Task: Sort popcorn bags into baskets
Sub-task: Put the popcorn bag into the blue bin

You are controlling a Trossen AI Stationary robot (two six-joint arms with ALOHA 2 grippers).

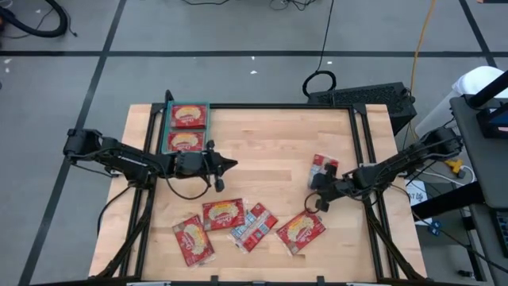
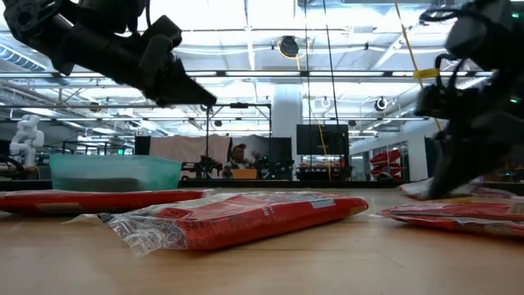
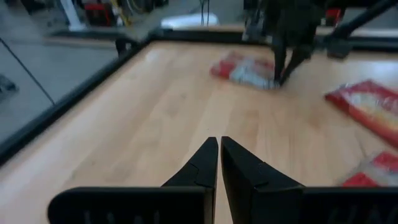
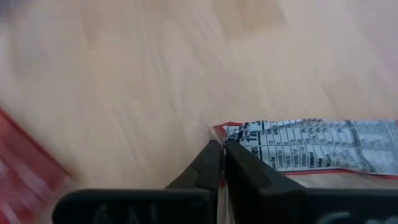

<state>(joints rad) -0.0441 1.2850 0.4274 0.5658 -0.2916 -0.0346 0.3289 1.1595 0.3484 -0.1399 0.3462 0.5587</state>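
My arms: matte black, slim jointed links
My cables: black loops hanging beside both arms
My fingers (image 3: 208, 163): black tapered wedges

Print is showing on several popcorn bags, most clearly the one lying just ahead of the right gripper (image 4: 222, 144). Its silvery face is carrying a panel of small black type set out like a nutrition table, with what looks like "10" near the corner — the rest is blurring past reading. The red bags elsewhere are showing the brand name "Orville".
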